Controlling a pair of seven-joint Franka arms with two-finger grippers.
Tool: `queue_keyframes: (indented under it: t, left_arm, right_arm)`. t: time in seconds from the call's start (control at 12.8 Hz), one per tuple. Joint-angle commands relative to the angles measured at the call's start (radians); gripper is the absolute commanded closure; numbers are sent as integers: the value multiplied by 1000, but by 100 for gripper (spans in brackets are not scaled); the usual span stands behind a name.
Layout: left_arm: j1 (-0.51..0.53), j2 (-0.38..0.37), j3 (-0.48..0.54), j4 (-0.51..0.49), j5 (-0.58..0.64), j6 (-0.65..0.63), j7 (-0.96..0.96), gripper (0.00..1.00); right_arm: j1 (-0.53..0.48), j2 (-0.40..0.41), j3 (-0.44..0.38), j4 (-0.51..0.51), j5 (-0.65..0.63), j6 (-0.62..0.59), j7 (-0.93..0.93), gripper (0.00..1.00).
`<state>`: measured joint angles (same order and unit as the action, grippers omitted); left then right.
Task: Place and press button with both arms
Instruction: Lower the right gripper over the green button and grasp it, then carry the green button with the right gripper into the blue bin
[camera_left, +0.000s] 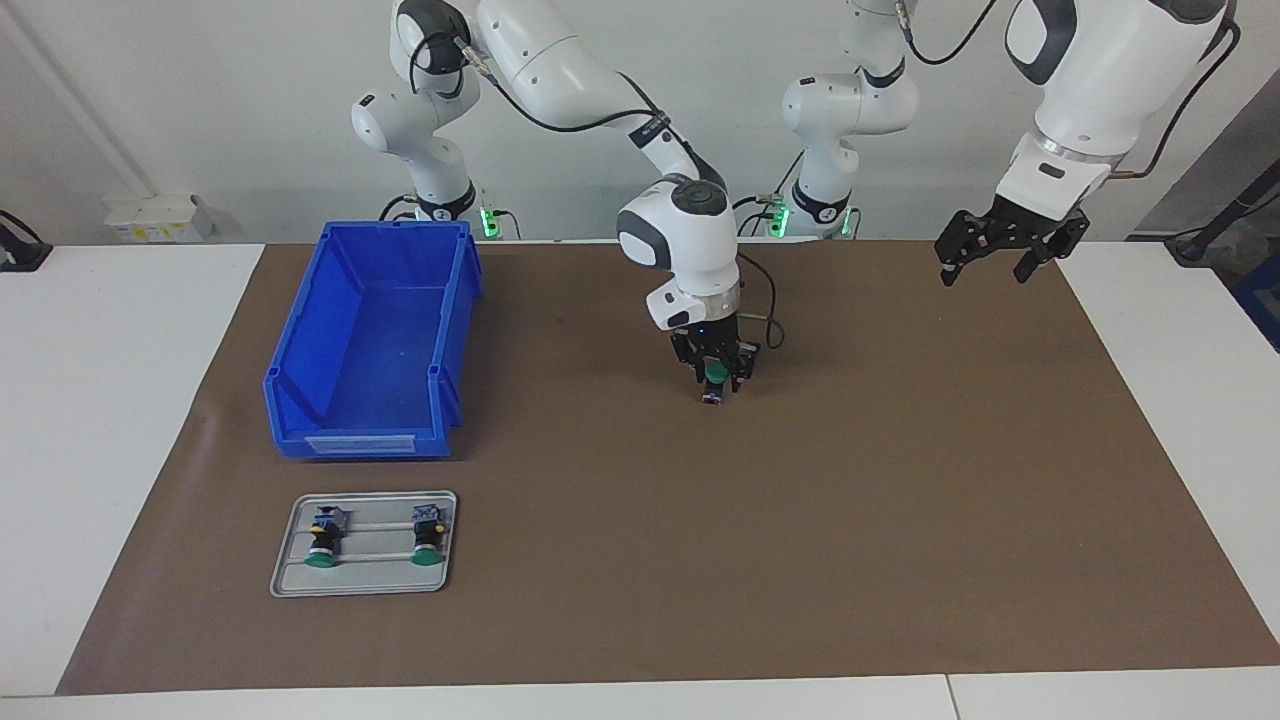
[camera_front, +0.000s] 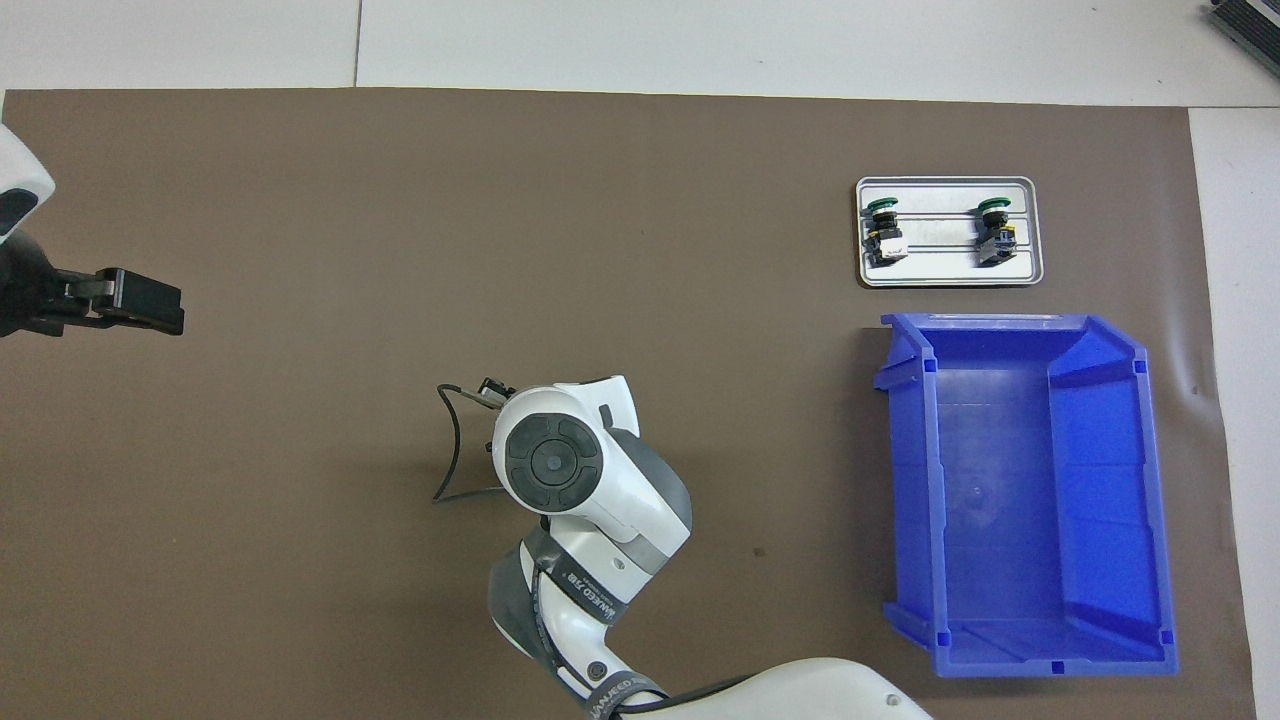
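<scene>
Facing view, centre of the frame: you see the right gripper (camera_left: 714, 383) pointed straight down at the brown mat (camera_left: 900, 500), its fingers drawn in around the button (camera_left: 713, 379), whose green cap shows between them. The button hangs just at the mat's surface; whether it touches is hard to say from this angle. Judging by the task, it is to be carried from here to the metal tray by the bin.

At the upper right of the frame, the left gripper (camera_left: 1005, 250) waits in the air with its claw spread wide and nothing in it, likely kept free for the pressing.

Count three buttons in all: the one in the grip and two spare buttons (camera_left: 324, 538) lying on their sides on the single metal tray (camera_left: 290, 575) at the lower left of the frame. One blue bin (camera_left: 300, 380) stands just above the tray, with nothing in it. In the overhead view, the right arm's wrist hides the held button entirely.
</scene>
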<state>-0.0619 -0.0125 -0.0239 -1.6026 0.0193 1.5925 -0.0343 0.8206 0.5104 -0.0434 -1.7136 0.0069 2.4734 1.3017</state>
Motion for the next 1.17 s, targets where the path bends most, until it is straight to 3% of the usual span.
queue_keyframes:
  t: [0.0, 0.16, 0.39, 0.78, 1.09]
  left_arm:
    - [7, -24, -2, -25, -9, -5, 7, 0]
    - [7, -24, -2, -25, -9, -5, 7, 0]
    - [7, -24, -2, -25, -9, -5, 7, 0]
    - [7, -24, -2, -25, -9, -5, 7, 0]
    - [7, -24, -2, -25, -9, -5, 7, 0]
  right_arm:
    - [-9, -9, 0, 0, 4, -17, -12, 100]
    - [-40, -61, -6, 3, 2, -63, -25, 100]
    - [-162, -199, -4, 2, 2, -230, -160, 100]
    - [-401, -396, -7, 2, 4, -551, -594, 100]
    - [-595, -493, -9, -4, -2, -729, -946, 100]
